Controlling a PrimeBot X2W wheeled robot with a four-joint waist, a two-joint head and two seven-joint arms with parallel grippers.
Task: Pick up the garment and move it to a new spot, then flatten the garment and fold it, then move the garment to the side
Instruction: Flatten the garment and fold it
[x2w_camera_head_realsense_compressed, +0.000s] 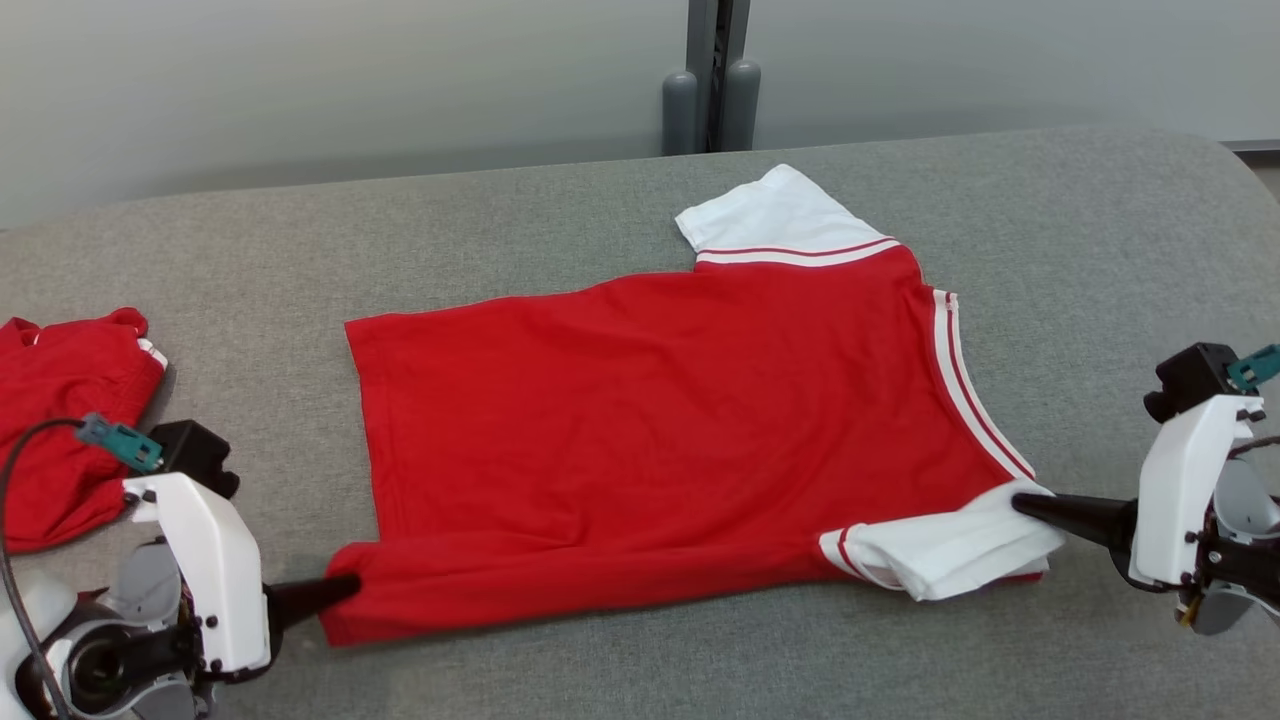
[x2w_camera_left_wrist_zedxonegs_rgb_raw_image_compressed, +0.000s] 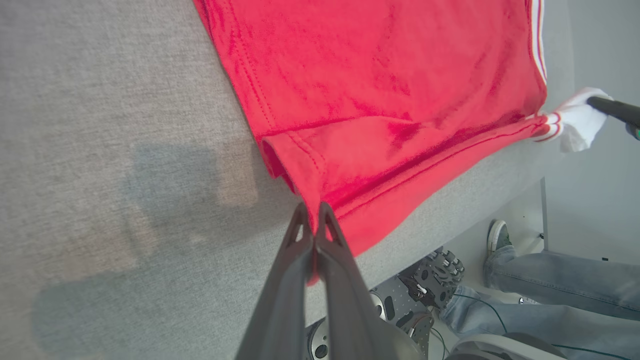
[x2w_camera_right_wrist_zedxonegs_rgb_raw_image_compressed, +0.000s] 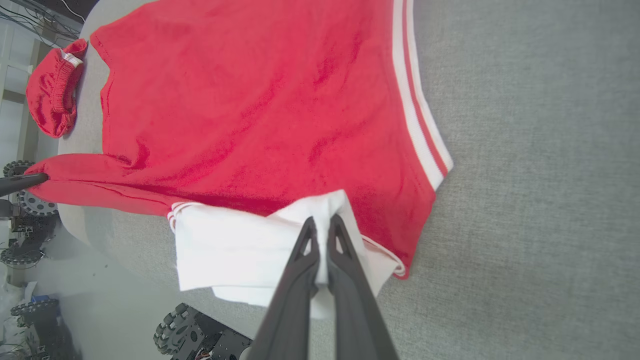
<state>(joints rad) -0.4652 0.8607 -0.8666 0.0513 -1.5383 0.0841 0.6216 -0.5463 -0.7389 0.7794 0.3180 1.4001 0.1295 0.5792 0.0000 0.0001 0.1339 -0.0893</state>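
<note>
Overhead, red garment (x2w_camera_head_realsense_compressed: 680, 420) lay spread on the grey surface (x2w_camera_head_realsense_compressed: 1100, 250), its near edge doubled over between left fingers (x2w_camera_head_realsense_compressed: 345, 585) and right fingers (x2w_camera_head_realsense_compressed: 1020, 503). Left wrist view: left fingers (x2w_camera_left_wrist_zedxonegs_rgb_raw_image_compressed: 311, 212) shut on the red hem corner (x2w_camera_left_wrist_zedxonegs_rgb_raw_image_compressed: 300, 165) at their tips. Right wrist view: right fingers (x2w_camera_right_wrist_zedxonegs_rgb_raw_image_compressed: 321, 225) clamped on the white sleeve (x2w_camera_right_wrist_zedxonegs_rgb_raw_image_compressed: 225, 250). Judged moved and flattened; first fold begun, setting aside not yet done.

Left pincer (x2w_camera_head_realsense_compressed: 348, 584) clamped, pointing right; right pincer (x2w_camera_head_realsense_compressed: 1020, 503) clamped, pointing left; both low.
</note>
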